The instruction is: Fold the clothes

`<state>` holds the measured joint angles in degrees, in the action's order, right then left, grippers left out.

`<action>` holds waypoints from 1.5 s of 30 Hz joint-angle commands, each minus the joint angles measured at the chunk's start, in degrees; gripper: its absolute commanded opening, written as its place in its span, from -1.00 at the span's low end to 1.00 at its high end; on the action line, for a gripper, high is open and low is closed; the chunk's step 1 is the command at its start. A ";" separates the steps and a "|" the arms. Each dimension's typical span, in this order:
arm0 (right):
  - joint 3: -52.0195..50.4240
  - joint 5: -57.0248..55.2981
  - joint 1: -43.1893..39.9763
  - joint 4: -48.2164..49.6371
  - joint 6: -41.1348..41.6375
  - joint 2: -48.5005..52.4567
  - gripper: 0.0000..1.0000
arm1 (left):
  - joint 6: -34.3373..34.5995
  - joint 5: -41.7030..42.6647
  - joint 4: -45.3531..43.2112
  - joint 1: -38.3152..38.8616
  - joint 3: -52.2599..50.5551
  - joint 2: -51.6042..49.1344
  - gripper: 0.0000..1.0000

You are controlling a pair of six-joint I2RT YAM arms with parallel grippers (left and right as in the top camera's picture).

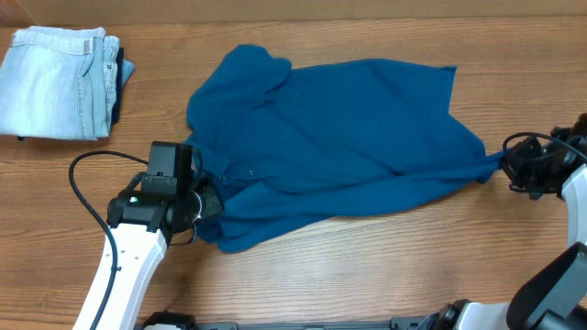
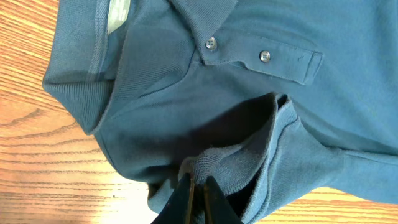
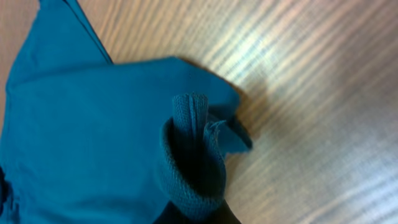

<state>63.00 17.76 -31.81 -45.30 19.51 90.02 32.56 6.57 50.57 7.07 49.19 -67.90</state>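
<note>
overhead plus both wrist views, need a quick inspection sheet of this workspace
surface: wooden table, light grain
job's things: teal polo shirt spread out and rumpled, collar toward the left, not yet folded
clutter: pale jeans folded at the far left corner, apart from the shirt
grippers: left gripper shut on a ribbed cuff below the button placket; right gripper shut on a pinch of the shirt's edge at the opposite end
cables: black cable looping over the table beside the left arm, not touching the shirt
surroundings: nothing seen
</note>
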 commanded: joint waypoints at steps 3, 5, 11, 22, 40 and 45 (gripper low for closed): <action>1.55 0.31 3.26 6.12 0.42 0.02 -0.91 | -1.33 -1.22 -1.68 -0.42 1.22 -0.26 -0.88; 1.55 -0.15 4.33 7.32 1.33 0.13 -0.90 | -1.33 -1.22 -1.81 -0.42 1.22 -0.24 -0.87; 1.55 -6.01 6.69 8.57 3.06 2.32 -0.39 | -2.03 -1.22 -1.73 -0.39 1.22 -0.26 -0.88; 1.57 -5.99 6.47 9.44 1.09 3.91 0.19 | -2.51 -4.57 -2.03 -0.42 1.22 -0.24 -0.87; 1.01 2.93 8.39 7.21 1.77 12.76 0.17 | -2.82 -4.00 -2.56 -0.39 1.22 -0.24 -0.87; 1.01 4.50 8.39 12.44 1.77 13.31 -0.18 | -2.82 -4.00 -2.60 -0.39 1.22 -0.24 -0.87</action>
<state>63.00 19.88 -23.57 -35.51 21.06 103.81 31.09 3.16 48.01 7.07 49.19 -67.90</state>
